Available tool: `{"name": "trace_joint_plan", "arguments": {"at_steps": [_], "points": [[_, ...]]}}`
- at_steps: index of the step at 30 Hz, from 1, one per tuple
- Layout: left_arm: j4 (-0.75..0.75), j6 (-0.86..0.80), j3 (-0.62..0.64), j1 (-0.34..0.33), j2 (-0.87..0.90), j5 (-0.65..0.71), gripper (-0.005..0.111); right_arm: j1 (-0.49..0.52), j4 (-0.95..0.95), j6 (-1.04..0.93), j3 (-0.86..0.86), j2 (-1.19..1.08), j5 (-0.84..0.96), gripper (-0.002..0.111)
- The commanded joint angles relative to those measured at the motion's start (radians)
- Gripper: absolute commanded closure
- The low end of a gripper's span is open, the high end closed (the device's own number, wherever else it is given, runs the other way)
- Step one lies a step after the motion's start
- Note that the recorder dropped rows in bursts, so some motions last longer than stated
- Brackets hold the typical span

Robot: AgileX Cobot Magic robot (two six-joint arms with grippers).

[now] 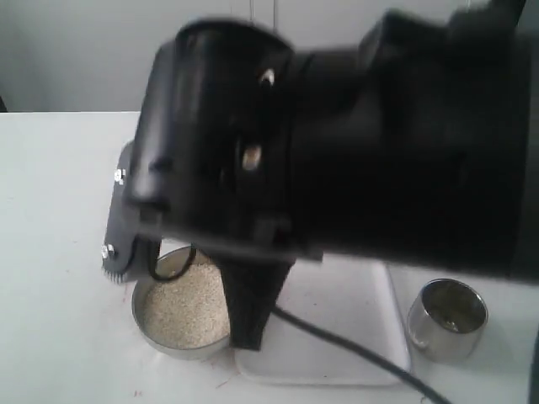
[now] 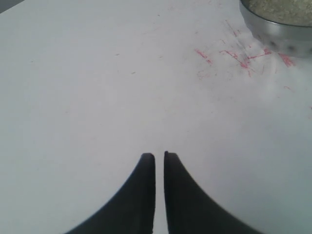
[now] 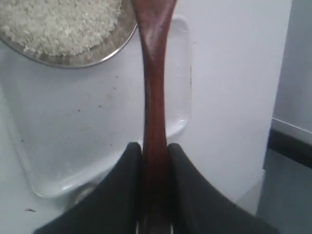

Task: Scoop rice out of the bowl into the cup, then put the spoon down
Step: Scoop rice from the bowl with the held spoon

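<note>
The dull metal bowl [image 1: 160,335] holds off-white rice [image 1: 185,307] and stands at the left end of a white tray [image 1: 354,295]. The small shiny cup [image 1: 447,318] stands on the table to the tray's right. My right gripper [image 3: 155,145] is shut on the handle of the reddish-brown spoon [image 3: 154,87]. The scoop end reaches the rim of the bowl [image 3: 105,46], beside the rice [image 3: 58,22], and runs out of the frame. In the exterior view the arm hides the spoon. My left gripper [image 2: 159,155] is slightly open and empty, over bare table short of the bowl [image 2: 275,31].
A large black arm body [image 1: 379,143] fills most of the exterior view, with dark fingers [image 1: 248,311] pointing down beside the bowl and a black cable [image 1: 354,349] trailing across the tray. Red scribble marks [image 2: 234,53] stain the white table near the bowl.
</note>
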State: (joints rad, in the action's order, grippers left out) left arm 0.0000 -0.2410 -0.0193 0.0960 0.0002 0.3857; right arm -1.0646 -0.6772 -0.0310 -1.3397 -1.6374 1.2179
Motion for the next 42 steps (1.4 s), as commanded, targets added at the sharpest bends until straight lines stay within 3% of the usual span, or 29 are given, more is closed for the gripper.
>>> {"name": "trace_joint_plan", "arguments": {"at_steps": [1,5,20,36,42], "points": [[-0.006,0.006,0.009,0.007,0.0,0.049,0.092,-0.037,-0.221,0.101,0.155,-0.052,0.003,0.108],[-0.006,0.006,0.009,0.007,0.0,0.049,0.092,-0.037,-0.443,0.174,0.226,-0.13,0.003,0.108],[-0.006,0.006,0.009,0.007,0.0,0.049,0.092,-0.021,-0.631,0.227,0.224,-0.306,-0.005,0.108],[-0.006,0.006,0.009,0.007,0.0,0.049,0.092,-0.003,-0.419,0.065,0.198,-0.309,-0.034,0.108],[-0.006,0.006,0.009,0.007,0.0,0.049,0.092,0.014,-0.125,-0.102,0.041,-0.309,-0.03,0.108]]}}
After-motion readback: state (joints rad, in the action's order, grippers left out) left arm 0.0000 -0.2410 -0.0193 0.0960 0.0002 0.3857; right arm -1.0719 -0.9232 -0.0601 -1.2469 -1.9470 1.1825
